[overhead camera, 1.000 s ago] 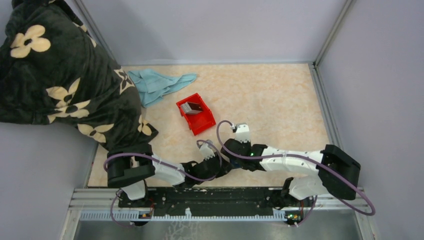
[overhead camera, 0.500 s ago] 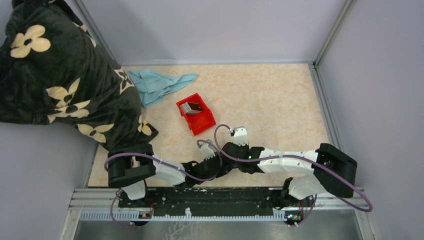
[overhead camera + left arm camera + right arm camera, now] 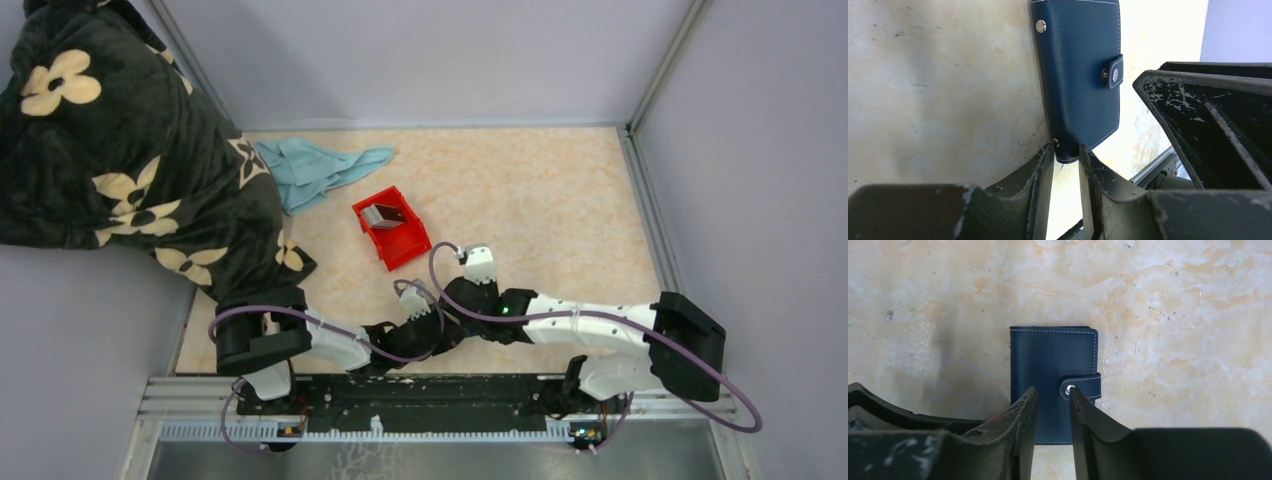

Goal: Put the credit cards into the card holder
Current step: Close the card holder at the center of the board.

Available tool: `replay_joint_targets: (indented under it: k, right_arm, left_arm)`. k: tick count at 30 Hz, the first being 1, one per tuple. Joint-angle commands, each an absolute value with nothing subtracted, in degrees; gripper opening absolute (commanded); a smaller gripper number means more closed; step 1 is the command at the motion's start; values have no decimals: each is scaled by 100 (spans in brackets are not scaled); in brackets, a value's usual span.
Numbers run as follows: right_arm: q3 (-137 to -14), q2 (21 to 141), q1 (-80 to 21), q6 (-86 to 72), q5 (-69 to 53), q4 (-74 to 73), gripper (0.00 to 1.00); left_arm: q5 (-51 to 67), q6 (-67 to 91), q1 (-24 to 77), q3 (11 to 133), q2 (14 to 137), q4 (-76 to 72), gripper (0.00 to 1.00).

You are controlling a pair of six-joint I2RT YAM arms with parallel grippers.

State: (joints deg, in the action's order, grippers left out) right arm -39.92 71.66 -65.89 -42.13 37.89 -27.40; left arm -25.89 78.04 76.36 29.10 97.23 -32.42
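The card holder (image 3: 1048,355), a closed navy wallet with its snap tab fastened, lies flat on the table; in the top view the two grippers hide it. My left gripper (image 3: 1066,152) is shut on the card holder's near corner (image 3: 1080,75). My right gripper (image 3: 1052,392) hovers just over the wallet with its jaws a little apart, one fingertip (image 3: 1073,392) beside the snap tab. In the top view the left gripper (image 3: 438,320) and the right gripper (image 3: 457,303) meet near the front middle. The credit cards (image 3: 383,213), greyish and brown, lie in the red bin (image 3: 405,250).
A light blue cloth (image 3: 315,170) lies at the back left. A dark flowered blanket (image 3: 110,150) hangs over the left wall onto the table. Walls enclose the table at the back and right. A metal rail (image 3: 430,390) runs along the near edge.
My right gripper has risen slightly and opened a little over the wallet, and its elbow has swung outward. The left arm has held still on the wallet.
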Motion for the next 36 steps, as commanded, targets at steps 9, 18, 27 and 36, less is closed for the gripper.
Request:
replay_joint_targets:
  k: [9,18,27,36]
  right_arm:
    - [-4340,7695,-6644,-4335,4076,-3168,32]
    - [-4337,7898,-6644,-4287,4009,-3062,31]
    - [-4398,8068,-6642,-4232,4025,-3043,31]
    - [-4427,8206,-6638,-4208,4058,-3030,29]
  left_arm:
    - [-2404,7557,7603,2595,10088,-1754,34]
    - [-2384,7581,7603,2582,10111,-1788,34]
    - [-2368,7594,7603,2567,10142,-1822,34]
    - [-2355,7618,7606,2544,10177,-1870,34]
